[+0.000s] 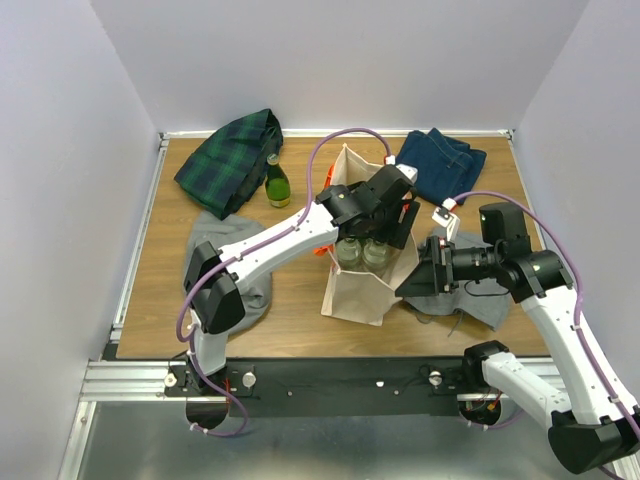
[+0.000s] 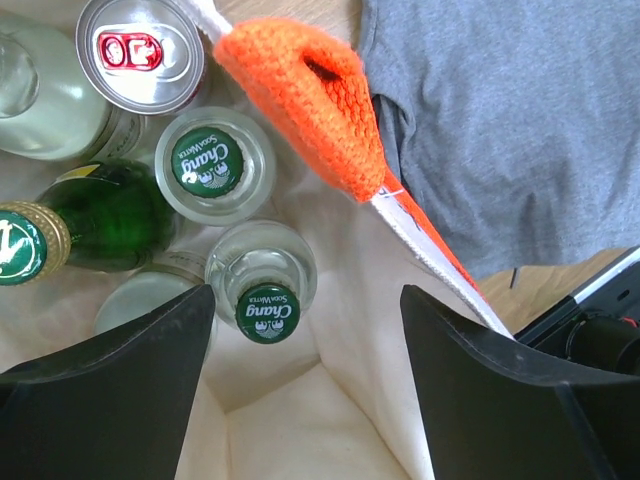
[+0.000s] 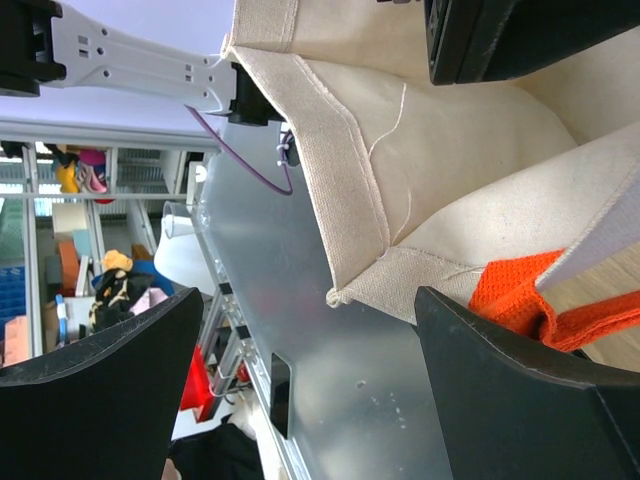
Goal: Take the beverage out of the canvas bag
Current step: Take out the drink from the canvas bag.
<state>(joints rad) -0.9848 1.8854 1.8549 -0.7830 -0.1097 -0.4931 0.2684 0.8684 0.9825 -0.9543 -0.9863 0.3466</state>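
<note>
The beige canvas bag (image 1: 358, 292) with orange handles (image 2: 318, 108) stands upright mid-table. Inside it are several beverages: two clear soda-water bottles with green caps (image 2: 267, 311) (image 2: 207, 166), a green bottle with gold foil (image 2: 95, 215) and a can (image 2: 140, 40). My left gripper (image 2: 310, 390) hangs open over the bag's mouth. The nearer green cap lies just inside its left finger (image 2: 120, 380), untouched. My right gripper (image 3: 310, 370) is open beside the bag's right wall, with the bag's top corner (image 3: 345, 295) between its fingers and an orange handle (image 3: 520, 295) at the right finger.
A lone green bottle (image 1: 277, 183) stands on the table left of the bag. A plaid cloth (image 1: 230, 160) and folded jeans (image 1: 442, 165) lie at the back. Grey cloths lie to the left (image 1: 240, 290) and right (image 1: 485, 295) of the bag.
</note>
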